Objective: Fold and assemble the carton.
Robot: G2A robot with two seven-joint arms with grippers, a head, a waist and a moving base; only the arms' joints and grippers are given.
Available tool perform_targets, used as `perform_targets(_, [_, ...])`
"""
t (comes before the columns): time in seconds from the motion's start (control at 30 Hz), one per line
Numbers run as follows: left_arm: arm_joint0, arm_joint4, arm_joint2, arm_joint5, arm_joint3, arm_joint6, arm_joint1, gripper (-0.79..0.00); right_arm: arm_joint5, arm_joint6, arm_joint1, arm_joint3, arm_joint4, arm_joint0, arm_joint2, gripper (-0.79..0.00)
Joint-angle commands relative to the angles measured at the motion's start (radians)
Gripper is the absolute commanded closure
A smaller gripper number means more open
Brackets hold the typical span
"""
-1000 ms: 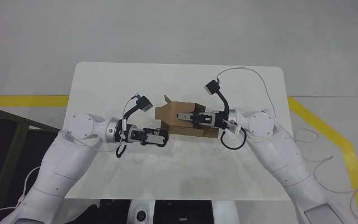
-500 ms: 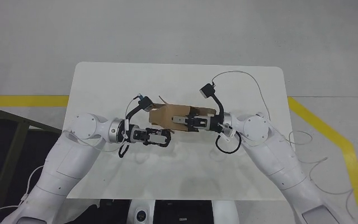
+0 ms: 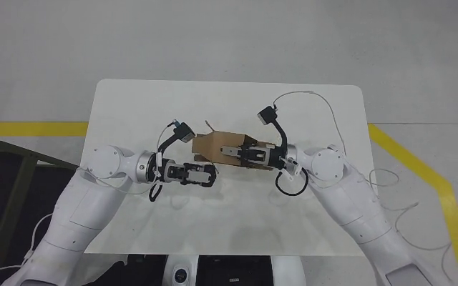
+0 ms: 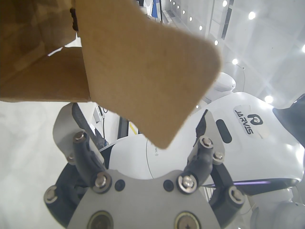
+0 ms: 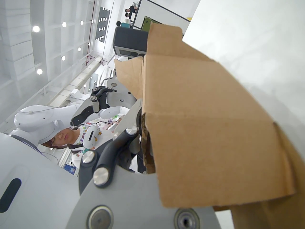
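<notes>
1 carton [image 3: 217,141] gripped from 1 side

The right gripper [image 3: 230,151] pinched a wall of the carton; the left gripper [image 3: 209,174] gaped wide, a loose flap [image 4: 147,72] just before it. The carton lay mid-way across the white table [image 3: 143,107].

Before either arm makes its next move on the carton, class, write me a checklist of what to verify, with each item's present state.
1. right gripper grips a carton wall: ok, cardboard sits in its jaws.
2. left gripper open: ok, fingers spread.
3. flap lined up in the left gripper's gap: cannot tell; it hangs before the fingers, and contact is unclear.
4. carton well inside the table edges: ok.
5. carton end folded shut: not ok, the flap stands out and the inside shows.
6. cable clear of the carton: ok, it lies apart, behind the right arm.
</notes>
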Motion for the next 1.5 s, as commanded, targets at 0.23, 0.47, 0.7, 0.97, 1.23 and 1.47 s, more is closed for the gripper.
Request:
perform_targets(0.23, [0.019,0.094,-0.091,-0.002,0.009,-0.02,0.023,-0.785,0.008,0.109,0.023,0.01,0.067,-0.026,0.089,0.0])
perform_targets(0.47, [0.051,0.276,-0.145,0.036,0.005,-0.001,0.045,-0.785,-0.032,0.217,0.042,-0.01,0.141,-0.063,0.156,0.0])
perform_targets(0.7, [0.054,0.347,-0.115,0.052,0.017,0.017,0.047,-0.785,-0.045,0.278,0.043,-0.036,0.214,-0.08,0.151,0.0])
perform_targets(0.97, [0.027,0.365,-0.058,0.059,0.038,0.033,0.039,-0.785,-0.051,0.281,0.034,-0.043,0.247,-0.081,0.11,0.0])
perform_targets(1.23, [0.002,0.348,-0.032,0.057,0.043,0.044,0.035,-0.785,-0.055,0.287,0.027,-0.049,0.263,-0.071,0.083,0.0])
perform_targets(1.47, [-0.02,0.327,-0.017,0.057,0.039,0.048,0.031,-0.785,-0.06,0.29,0.019,-0.049,0.272,-0.058,0.056,0.0])
